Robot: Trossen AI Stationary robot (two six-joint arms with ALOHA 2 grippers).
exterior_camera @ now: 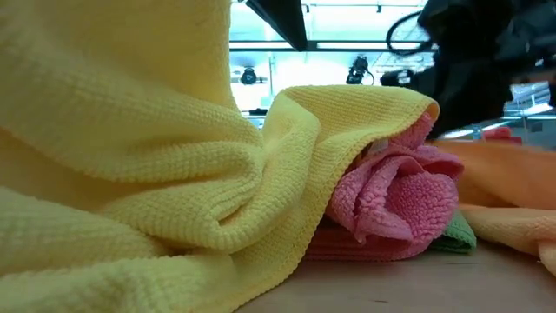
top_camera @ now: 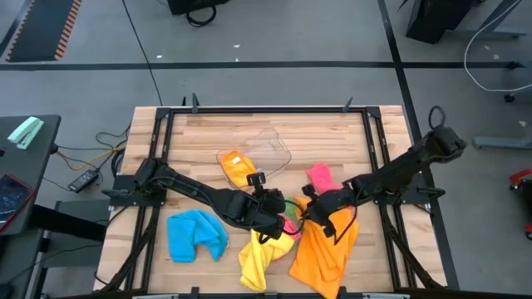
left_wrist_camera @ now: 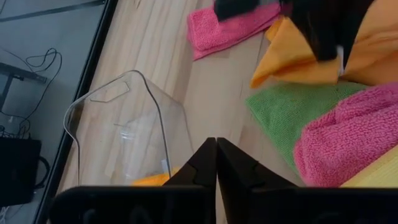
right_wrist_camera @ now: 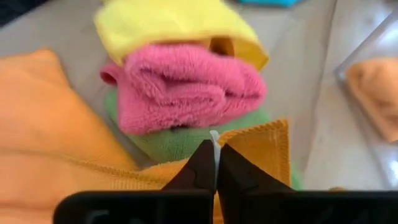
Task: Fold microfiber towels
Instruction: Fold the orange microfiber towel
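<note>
Right gripper (right_wrist_camera: 216, 163) fingers together, seemingly pinching orange towel (right_wrist_camera: 56, 149) edge just beside pink towel (right_wrist_camera: 186, 84). Left gripper (left_wrist_camera: 216, 163) closed, empty, near pink towel.

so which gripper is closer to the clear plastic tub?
Left. The left gripper, shut, sits just below the clear plastic tub in the high view, by the towel pile. The right gripper, shut at the orange towel, is further off to the tub's right.
</note>
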